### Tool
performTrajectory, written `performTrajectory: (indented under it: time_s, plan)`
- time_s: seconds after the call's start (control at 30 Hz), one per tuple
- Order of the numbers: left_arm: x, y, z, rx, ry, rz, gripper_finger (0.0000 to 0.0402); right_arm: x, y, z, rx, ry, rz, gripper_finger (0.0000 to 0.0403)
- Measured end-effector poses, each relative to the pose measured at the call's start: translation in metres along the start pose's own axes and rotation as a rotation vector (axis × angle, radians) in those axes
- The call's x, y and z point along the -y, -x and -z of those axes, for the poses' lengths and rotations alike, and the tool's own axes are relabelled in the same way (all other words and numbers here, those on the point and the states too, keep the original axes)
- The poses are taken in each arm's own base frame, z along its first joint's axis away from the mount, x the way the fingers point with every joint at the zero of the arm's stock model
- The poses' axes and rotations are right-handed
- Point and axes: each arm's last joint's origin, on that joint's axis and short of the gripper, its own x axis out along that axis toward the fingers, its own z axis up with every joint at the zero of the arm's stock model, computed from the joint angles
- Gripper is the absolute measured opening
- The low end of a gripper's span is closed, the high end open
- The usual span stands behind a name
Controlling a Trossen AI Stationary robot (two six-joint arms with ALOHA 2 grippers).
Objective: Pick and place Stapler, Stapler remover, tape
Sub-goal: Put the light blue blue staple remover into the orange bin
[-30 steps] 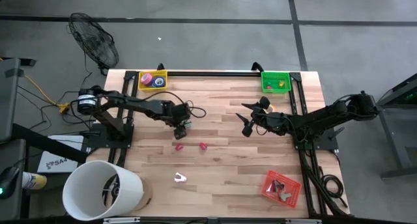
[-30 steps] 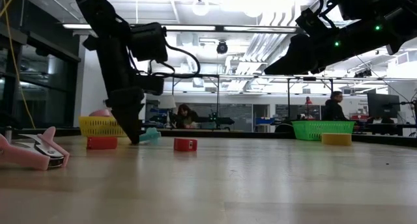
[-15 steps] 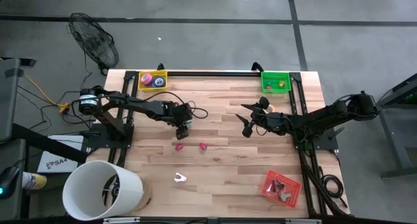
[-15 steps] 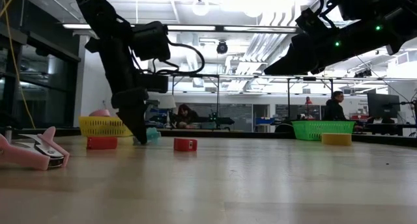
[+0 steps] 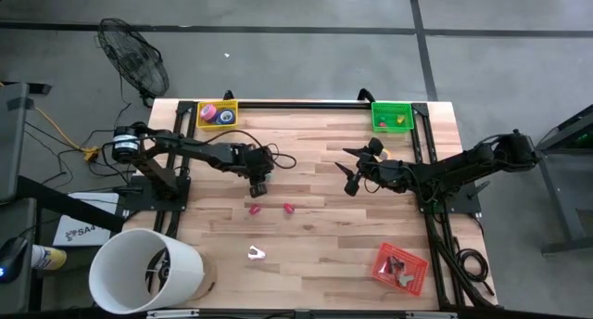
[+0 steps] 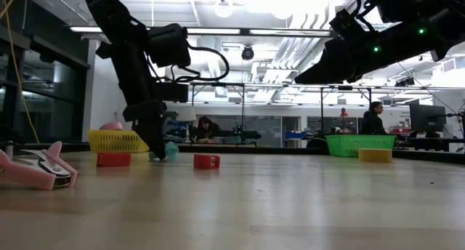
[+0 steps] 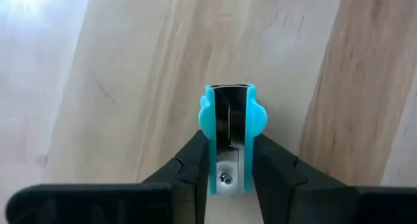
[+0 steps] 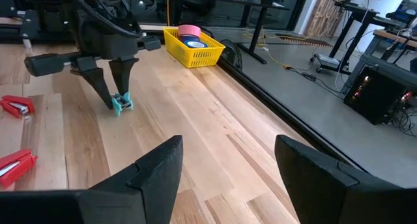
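A teal stapler remover [image 7: 228,139] lies on the wooden table, left of centre, and my left gripper [image 5: 258,185] is shut on it; the right wrist view shows it too, as the teal remover [image 8: 122,104] under the dark fingers. My right gripper [image 5: 352,175] hovers open right of centre with nothing between its fingers. Two red staplers [image 5: 254,209] [image 5: 288,209] lie flat just nearward of my left gripper. A pink stapler remover [image 5: 256,254] lies nearer the front edge. Tape rolls sit in the yellow basket [image 5: 217,113] at the far left. My left gripper pinches the teal stapler remover by its two outer sides [image 7: 207,142], at the end toward the wrist, between its two fingers [image 7: 270,165]. The fingers slant steeply down from above and run along the remover. It rests on the table [image 6: 167,151].
A green basket [image 5: 391,115] stands at the far right and a red basket [image 5: 400,268] at the near right. A large white bucket [image 5: 146,271] stands off the near left corner. Bare wood lies between the two arms.
My left gripper has shut on the teal stapler remover and rolled a little at the wrist, staying over the same spot. The remover has turned slightly on the table.
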Motion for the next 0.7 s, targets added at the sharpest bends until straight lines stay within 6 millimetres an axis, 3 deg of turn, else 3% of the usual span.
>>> performTrajectory:
  time_s: [0.2, 0.43, 0.7]
  plan:
    - [0.0, 0.0, -0.007, 0.077, -0.112, 0.002, 0.0082, -0.001, 0.0, 0.0, 0.001, 0.001, -0.036, 0.0236]
    - [0.012, 0.008, -0.035, 0.388, -0.397, -0.006, 0.0082, -0.01, 0.002, 0.0, 0.012, 0.037, -0.331, 0.0236]
    - [0.036, 0.024, -0.055, 0.664, -0.678, -0.081, 0.0082, -0.013, 0.0, -0.002, 0.064, 0.066, -0.366, 0.0236]
